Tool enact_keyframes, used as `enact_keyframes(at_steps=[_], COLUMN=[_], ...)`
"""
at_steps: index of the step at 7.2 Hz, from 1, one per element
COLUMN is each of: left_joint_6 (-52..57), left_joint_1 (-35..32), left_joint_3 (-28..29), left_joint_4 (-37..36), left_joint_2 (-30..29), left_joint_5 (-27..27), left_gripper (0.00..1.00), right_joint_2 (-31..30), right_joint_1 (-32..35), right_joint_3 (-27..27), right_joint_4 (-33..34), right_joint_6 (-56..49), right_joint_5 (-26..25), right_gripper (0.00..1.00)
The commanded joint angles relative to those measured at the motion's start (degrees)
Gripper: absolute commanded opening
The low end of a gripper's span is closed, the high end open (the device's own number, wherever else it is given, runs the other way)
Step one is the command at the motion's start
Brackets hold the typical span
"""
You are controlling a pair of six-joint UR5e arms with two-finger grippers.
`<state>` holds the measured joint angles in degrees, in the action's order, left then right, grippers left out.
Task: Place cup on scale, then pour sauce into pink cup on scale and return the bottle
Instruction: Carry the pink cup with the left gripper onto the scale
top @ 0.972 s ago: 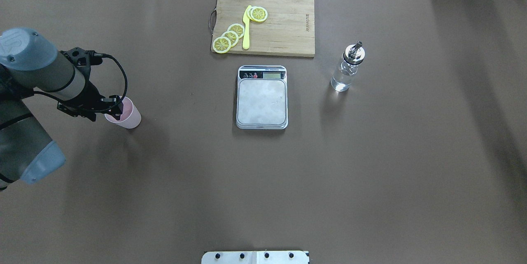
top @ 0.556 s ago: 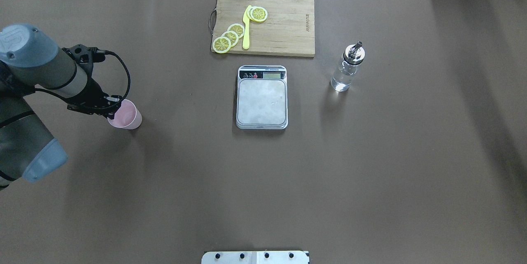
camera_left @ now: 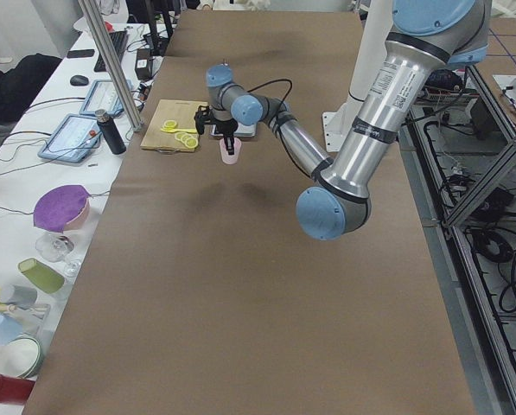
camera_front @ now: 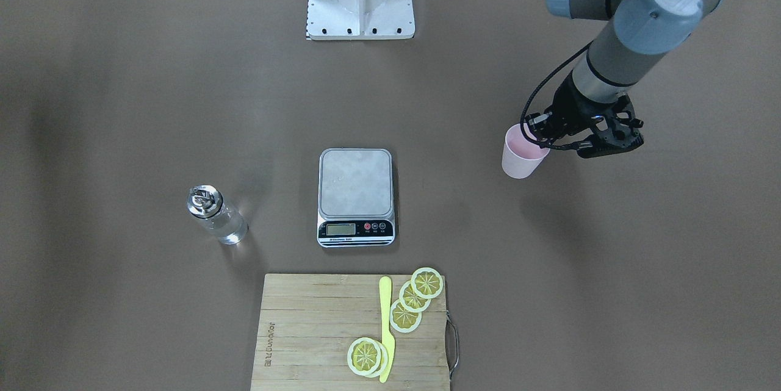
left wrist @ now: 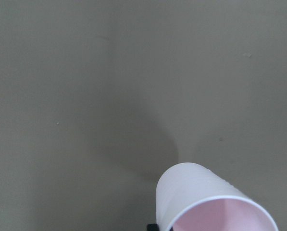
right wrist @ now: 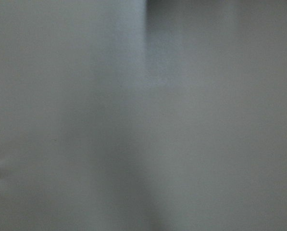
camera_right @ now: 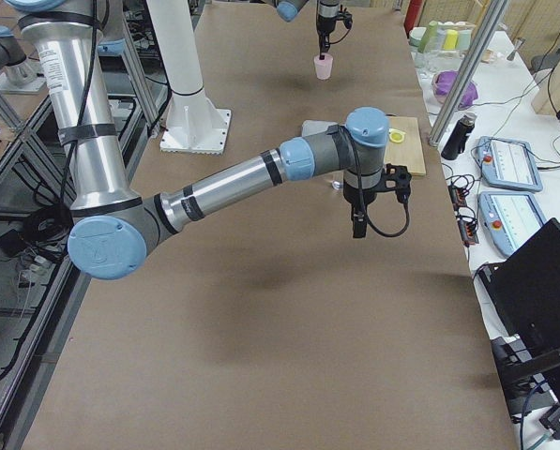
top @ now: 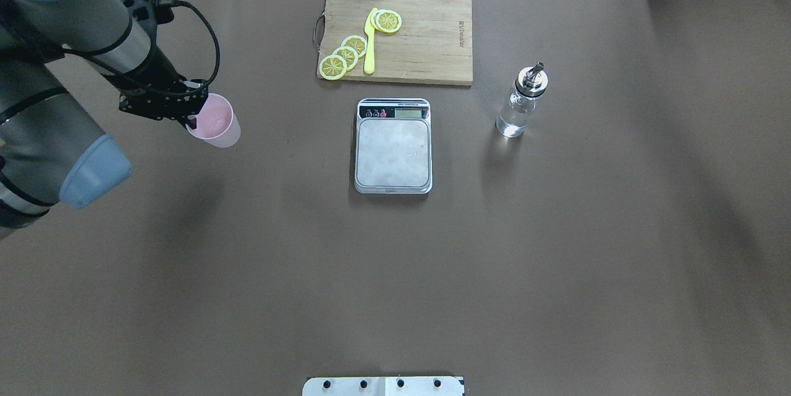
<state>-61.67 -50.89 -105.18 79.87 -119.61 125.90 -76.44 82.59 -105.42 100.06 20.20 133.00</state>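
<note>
**Q:** Overhead exterior view first: what is gripped by the left gripper [top: 193, 118]?

**A:** A small pale pink tapered cup [top: 214, 128] is clamped at its rim, on the side nearest the arm. It is held mouth upward. From the left wrist camera, the cup [left wrist: 206, 199] is seen against the brown table [left wrist: 85, 96], with its shadow lying apart from it, so it is carried clear of the surface.

**Q:** Where is the cup placed relative to the scale?

**A:** It is held well apart from the flat rectangular steel-topped kitchen scale [top: 393, 147], out toward the robot's left. In the front-facing view the cup [camera_front: 520, 160] and left gripper [camera_front: 542, 138] are found on the right, with the scale [camera_front: 356, 193] at the centre. Nothing is resting on the scale's platform.

**Q:** And the bottle?

**A:** A small clear glass bottle [top: 520, 104] with a silver cap and spout is stood upright on the table on the scale's other side, near but not touching it. Clear colourless liquid [top: 511, 123] is seen in its lower part.

**Q:** What of the right gripper [camera_right: 357, 223]?

**A:** It is shown only in the exterior right view, hung above the table; whether its fingers are parted or closed cannot be told.

**Q:** Anything else?

**A:** A wooden cutting board [top: 426, 44] is laid beyond the scale, with lemon slices [top: 346, 55] and a yellow knife [top: 370, 44] on it.
</note>
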Motion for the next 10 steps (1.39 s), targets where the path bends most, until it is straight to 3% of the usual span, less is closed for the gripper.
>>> enact_keyframes(at_steps=[1, 3, 4, 6, 8, 10], left_joint_6=[-12.37, -18.19, -19.61, -23.04, -23.49, -23.75], left_joint_1=[4.11, 8.24, 9.74, 10.89, 13.87, 15.03], left_joint_3=[2.42, 8.99, 15.3, 23.77, 25.02, 25.47], left_joint_4=[-3.23, -2.97, -1.4, 7.37, 7.67, 7.76], left_joint_2=[-11.11, -19.91, -24.31, -25.93, -25.76, -25.76], left_joint_5=[-1.18, -4.15, -5.22, -6.79, -8.21, -8.57], left_gripper=[0.0, 0.0, 0.0, 0.0, 0.0, 0.0], right_joint_2=[6.11, 3.15, 4.27, 3.15, -0.35, -0.2], right_joint_1=[-2.95, -3.4, -5.93, -8.41, -13.57, -18.32], right_joint_3=[-3.19, -4.88, -4.53, -7.32, -17.75, -20.51], right_joint_4=[1.37, -7.12, -7.16, -7.51, -7.78, -7.78], right_joint_6=[4.05, 3.09, 3.96, 7.01, 13.26, 17.13], right_joint_5=[-3.77, -3.19, -4.05, -3.97, -8.17, -12.65], right_gripper=[1.0, 1.0, 1.0, 1.0, 1.0, 1.0])
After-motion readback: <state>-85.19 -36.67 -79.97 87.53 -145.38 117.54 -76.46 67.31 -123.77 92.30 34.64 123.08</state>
